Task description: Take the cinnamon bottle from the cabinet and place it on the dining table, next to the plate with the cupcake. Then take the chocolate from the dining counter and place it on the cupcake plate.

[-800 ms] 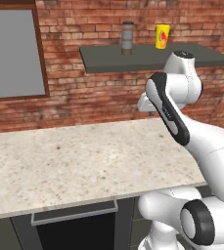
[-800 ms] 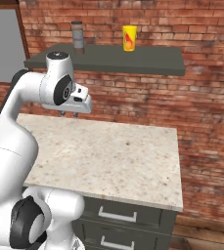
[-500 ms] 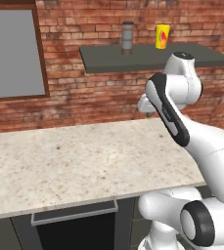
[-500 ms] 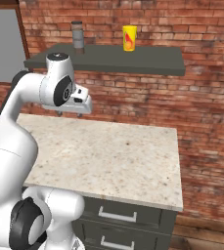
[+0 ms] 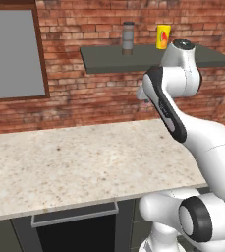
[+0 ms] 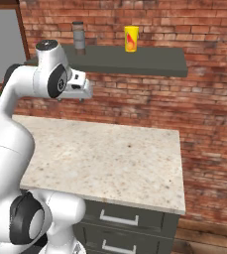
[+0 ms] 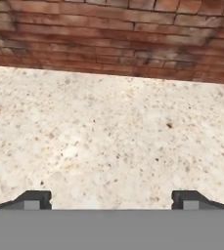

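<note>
The gripper (image 7: pixel 111 199) points down at a speckled stone counter (image 7: pixel 108 136), its jaws spread wide with nothing between them. The cinnamon bottle (image 6: pixel 78 35) stands up above the jaws, on the cabinet (image 6: pixel 135 60). Farther right sits a yellow packet (image 6: pixel 131 38). Reaching up, the hand might hit the cabinet edge or tip the bottle, because it is tall and thin. The packet's red mark cannot be read.
</note>
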